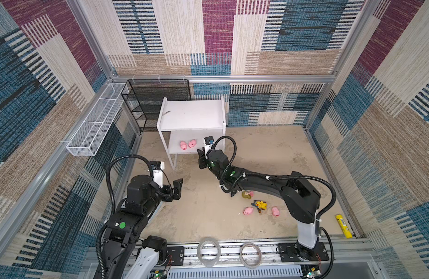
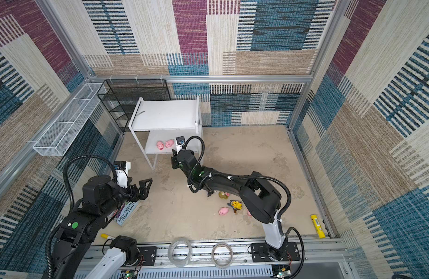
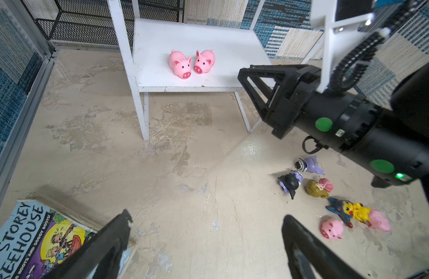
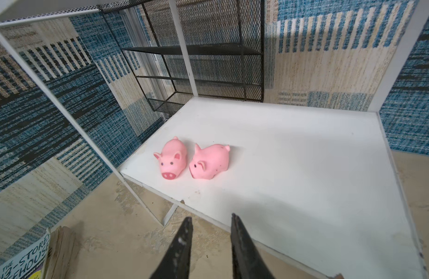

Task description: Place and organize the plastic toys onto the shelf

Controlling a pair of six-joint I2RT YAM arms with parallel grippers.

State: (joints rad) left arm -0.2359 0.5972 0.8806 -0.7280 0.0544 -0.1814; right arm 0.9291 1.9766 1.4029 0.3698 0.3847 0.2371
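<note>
The white shelf (image 1: 191, 116) stands at the back of the floor, with the black mesh rack (image 1: 158, 96) just behind its left side in both top views. The right gripper (image 4: 211, 217) is at the front edge of the shelf's lower board, its jaws parted by a narrow gap with nothing between them. The left gripper (image 3: 206, 217) hangs above the floor on the left, well apart from the shelf, its jaws spread wide and empty. A paperback book (image 2: 127, 213) lies on the floor beneath the left arm, and a yellow tube (image 1: 343, 225) lies along the right wall. Of the plastic toys, two stand upright on the lower board, just beside each other near its left front corner: a pink pig (image 1: 183, 145) and a second pink pig (image 1: 192, 143). The other six lie on the floor beside the right arm. They are a black-and-purple figure (image 3: 309, 164), a second black-and-purple figure (image 3: 291, 183), a blond doll (image 3: 317, 188), and a yellow figure with a blue hood (image 3: 349, 210). The yellow figure lies between a third pink pig (image 3: 332, 228) and a fourth pink pig (image 3: 379, 221).
</note>
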